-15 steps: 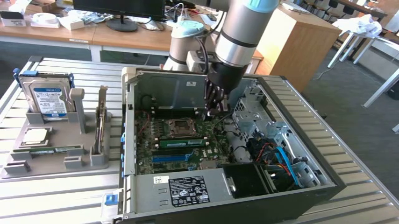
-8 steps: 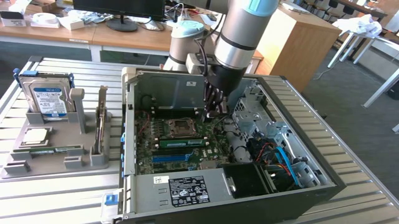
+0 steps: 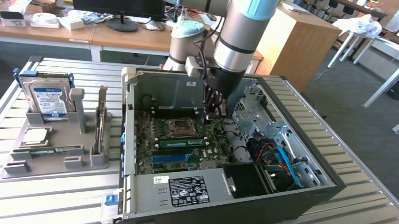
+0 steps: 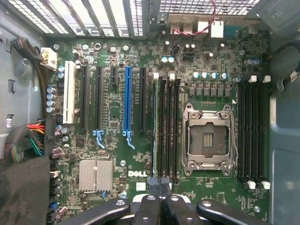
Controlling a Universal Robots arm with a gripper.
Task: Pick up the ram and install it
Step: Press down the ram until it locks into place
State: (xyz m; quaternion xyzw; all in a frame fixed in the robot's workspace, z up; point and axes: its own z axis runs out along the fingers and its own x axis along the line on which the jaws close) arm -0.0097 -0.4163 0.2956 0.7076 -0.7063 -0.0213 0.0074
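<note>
The ram (image 3: 181,141) is a long green stick standing in a slot on the motherboard, between the processor socket (image 3: 181,127) and the blue slot (image 3: 171,157). From the wrist view the ram (image 4: 153,126) appears edge-on as a thin pale strip in the outermost of the black memory slots (image 4: 166,126). My gripper (image 3: 210,117) hangs inside the open computer case, just above the board near one end of those slots. Its fingertips (image 4: 160,182) are shut together with nothing visible between them.
The case (image 3: 128,140) has tall metal walls, a drive cage (image 3: 259,112) and blue and orange cables (image 3: 281,156) on the exterior view's right. A grey parts tray (image 3: 56,163) at the left holds a hard drive (image 3: 48,100), a processor chip (image 3: 34,136) and an upright card (image 3: 102,116).
</note>
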